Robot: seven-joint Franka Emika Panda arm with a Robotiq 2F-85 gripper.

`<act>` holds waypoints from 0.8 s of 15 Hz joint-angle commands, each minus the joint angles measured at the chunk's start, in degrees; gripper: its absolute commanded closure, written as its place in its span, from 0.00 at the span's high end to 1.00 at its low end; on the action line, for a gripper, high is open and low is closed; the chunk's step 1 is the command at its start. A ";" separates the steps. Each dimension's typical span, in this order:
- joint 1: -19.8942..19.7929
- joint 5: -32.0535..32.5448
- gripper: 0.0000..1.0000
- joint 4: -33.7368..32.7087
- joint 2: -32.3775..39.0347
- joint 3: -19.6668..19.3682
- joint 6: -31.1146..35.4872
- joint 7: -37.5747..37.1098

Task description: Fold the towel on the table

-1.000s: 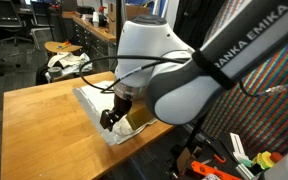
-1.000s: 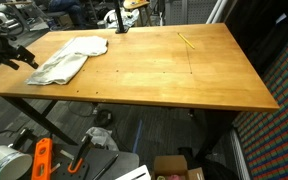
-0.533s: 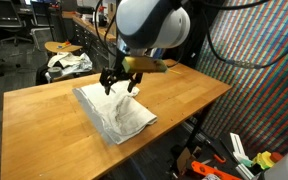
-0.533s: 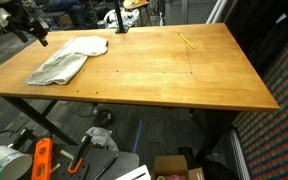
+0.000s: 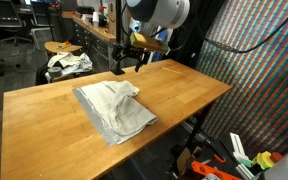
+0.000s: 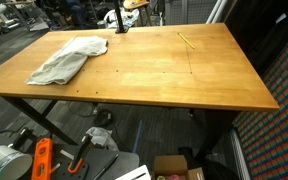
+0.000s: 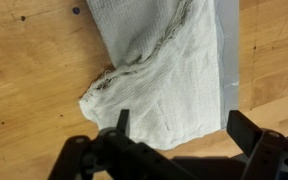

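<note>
our gripper [image 7: 184, 120] hangs with its fingers spread wide and nothing between them, the towel [image 7: 169, 70] beneath it in the wrist view. in an exterior view we see the towel [image 6: 69, 58] rumpled toward 10 o'clock on the wooden table [image 6: 184, 70].

Your arm [image 5: 160, 12] enters an exterior view from the top edge, with its rounded white link held high and the wrist [image 5: 142, 42] angled downward below it. Your gripper [image 5: 125, 63] hangs from that wrist, raised in the air, with its dark tips pointing down. In the wrist view, the two fingers [image 7: 122, 122] come in from the bottom edge, spread wide apart, with nothing clamped between them.
</note>
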State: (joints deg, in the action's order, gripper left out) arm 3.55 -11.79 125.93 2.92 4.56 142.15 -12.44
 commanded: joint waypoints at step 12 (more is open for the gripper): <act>-5.70 -2.81 1.00 -18.86 23.46 -3.22 -0.66 1.54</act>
State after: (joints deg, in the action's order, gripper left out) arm -1.05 -12.48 111.64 22.30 1.34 142.67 -12.54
